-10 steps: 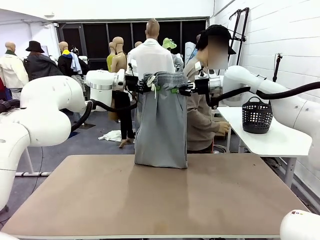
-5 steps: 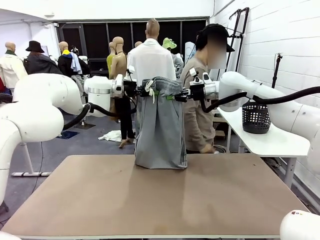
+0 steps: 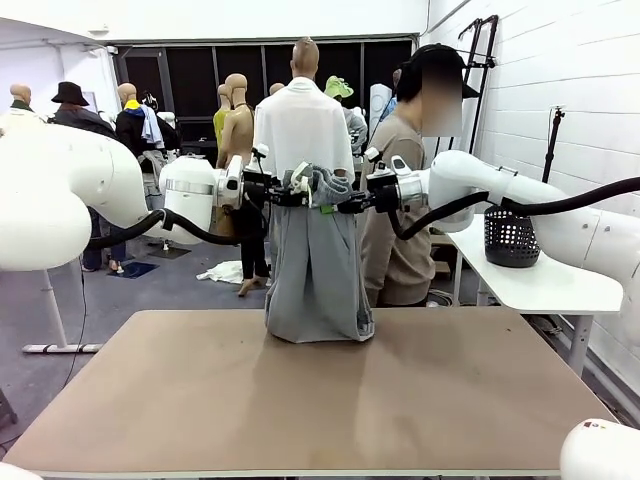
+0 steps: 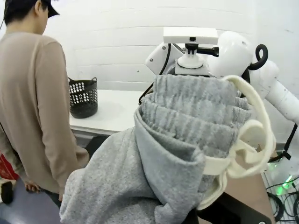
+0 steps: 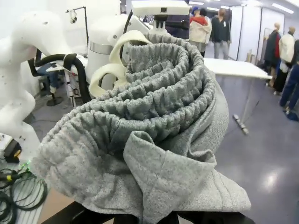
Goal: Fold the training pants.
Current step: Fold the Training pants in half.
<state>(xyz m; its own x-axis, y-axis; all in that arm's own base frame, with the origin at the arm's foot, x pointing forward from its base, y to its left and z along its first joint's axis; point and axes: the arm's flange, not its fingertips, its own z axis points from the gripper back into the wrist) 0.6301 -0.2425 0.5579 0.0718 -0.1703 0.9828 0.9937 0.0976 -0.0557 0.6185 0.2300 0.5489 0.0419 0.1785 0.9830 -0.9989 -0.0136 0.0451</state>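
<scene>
Both grippers, left (image 3: pixel 285 193) and right (image 3: pixel 345 205), clamped on the training pants (image 3: pixel 318 270) waistband, legs hanging fairly smooth, only their lower end touching the table (image 3: pixel 300 400).

training pants (image 3: pixel 317 270): hang above the far middle of the table (image 3: pixel 300 400), lower end resting on it
left gripper (image 3: pixel 290 190): at the waistband's left end, clamped on it
right gripper (image 3: pixel 348 203): at the waistband's right end, clamped on it
person (image 3: pixel 400 200): behind the pants, to their right, at the table's far side
basket (image 3: pixel 513 232): on the side table (image 3: pixel 540 280), right of the person
</scene>
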